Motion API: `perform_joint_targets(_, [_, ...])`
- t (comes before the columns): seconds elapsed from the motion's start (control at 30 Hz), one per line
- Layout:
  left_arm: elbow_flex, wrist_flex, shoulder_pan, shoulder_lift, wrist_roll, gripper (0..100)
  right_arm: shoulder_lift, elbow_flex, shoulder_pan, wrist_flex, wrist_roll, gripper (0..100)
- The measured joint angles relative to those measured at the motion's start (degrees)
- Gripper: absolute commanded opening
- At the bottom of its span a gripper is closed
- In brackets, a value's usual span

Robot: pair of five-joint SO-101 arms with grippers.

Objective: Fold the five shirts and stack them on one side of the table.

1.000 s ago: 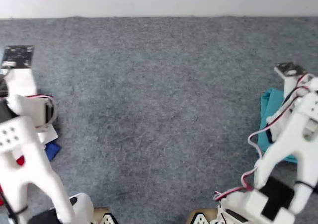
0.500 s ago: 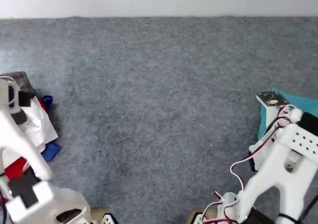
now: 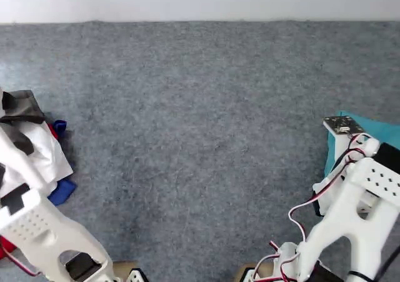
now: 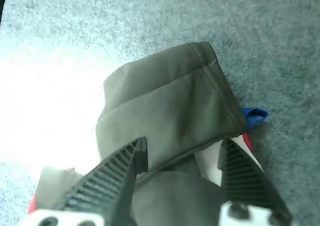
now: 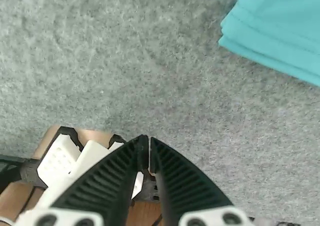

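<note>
The left gripper hangs just above the grey shirt with its jaws wide apart and nothing between them. This grey shirt lies crumpled on top of a white shirt, a blue shirt and a red shirt, all in one loose heap at the left edge of the table. The teal shirt lies well apart from them, at the right edge. Its layered hem in the right wrist view suggests that it is already folded. The right gripper is above bare table near the teal shirt, its jaws pressed together and holding nothing. I judge that the shirts are light and very soft. They will hang down and lose their shape when lifted, and one may drag its neighbour along, because they overlap. The grey cloth looks a little thicker, with a stitched hem along its raised fold. That hem or a corner seems the best place to pinch, since a doubled edge gives the jaws more to bite on than flat cloth does. It should be pinched only through the top layer, so that the white shirt below stays down. To spread it flat, a second hold at the opposite corner would probably be needed. I can read no label, print or writing on any of the shirts.
</note>
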Motion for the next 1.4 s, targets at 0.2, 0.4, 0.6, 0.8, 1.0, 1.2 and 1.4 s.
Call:
perform_joint_targets(0.2, [-5.2,0.0,0.0,10.3,0.0,12,0.0,0.0,0.0,0.0,-2.5,0.9])
perform_joint_targets(0.4, [-12.5,1.5,1.0,14.3,0.0,1,0.0,0.0,0.0,0.0,-2.5,0.9])
perform_joint_targets(0.6, [-33.3,7.2,5.9,14.3,0.0,1,0.0,0.0,0.0,0.0,-2.5,0.9])
perform_joint_targets(0.8, [-42.8,7.4,14.4,11.8,0.0,1,0.0,0.0,0.0,0.0,-2.5,0.9])
perform_joint_targets(1.0, [-43.2,7.5,26.7,7.6,6.0,1,0.0,0.0,0.0,0.0,-2.5,0.9])
perform_joint_targets(1.2, [-43.2,7.5,42.8,7.3,10.5,1,0.0,0.0,0.0,0.0,-2.5,0.9])
perform_joint_targets(1.4, [-42.0,7.5,61.4,7.3,12.2,1,0.0,0.0,0.0,0.0,-2.5,0.9])
